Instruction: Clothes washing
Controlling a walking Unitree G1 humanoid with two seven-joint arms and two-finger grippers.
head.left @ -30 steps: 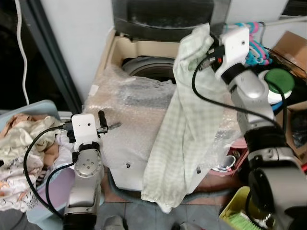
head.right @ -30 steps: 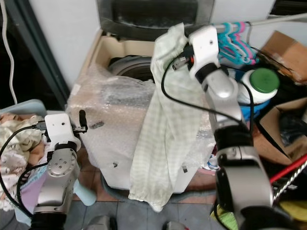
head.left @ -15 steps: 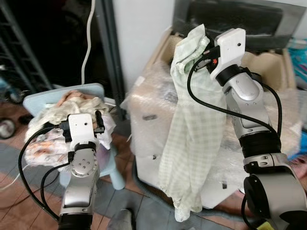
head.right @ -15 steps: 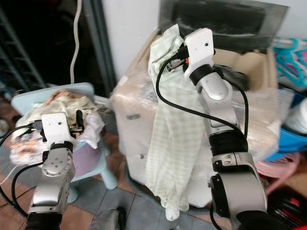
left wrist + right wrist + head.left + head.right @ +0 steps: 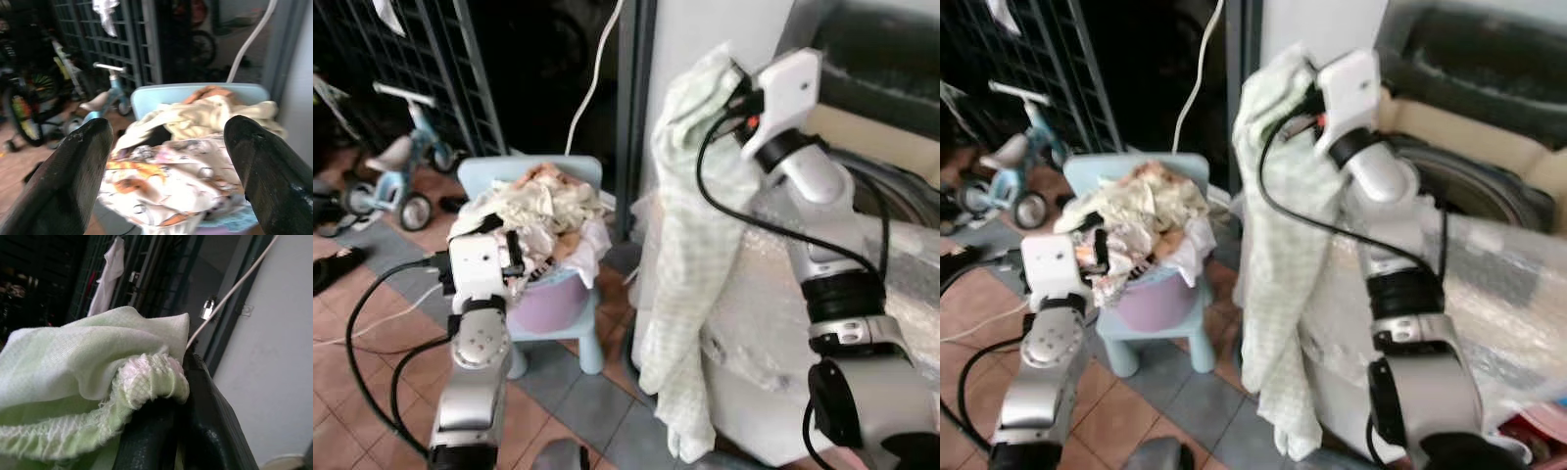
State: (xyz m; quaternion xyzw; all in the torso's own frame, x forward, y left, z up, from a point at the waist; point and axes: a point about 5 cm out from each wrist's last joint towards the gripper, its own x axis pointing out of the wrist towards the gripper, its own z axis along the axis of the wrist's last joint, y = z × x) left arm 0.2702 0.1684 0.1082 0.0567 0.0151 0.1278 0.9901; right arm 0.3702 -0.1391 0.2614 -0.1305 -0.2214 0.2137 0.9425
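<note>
While right gripper [image 5: 736, 90] clamps pale green garment [image 5: 690, 264] high at 1 o'clock, nothing visibly in washer [image 5: 1474, 191] at 3 o'clock; left gripper [image 5: 168, 161] spread empty facing laundry pile [image 5: 543, 211] at 9 o'clock. Early stage, most left.

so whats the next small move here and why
Probably swing the right gripper left, away from the bubble-wrapped washing machine: it is shut on the pale green checked garment, which hangs beside the machine, not over its drum.

Small tricycle [image 5: 396, 168], dark metal grille [image 5: 431, 69].
</note>
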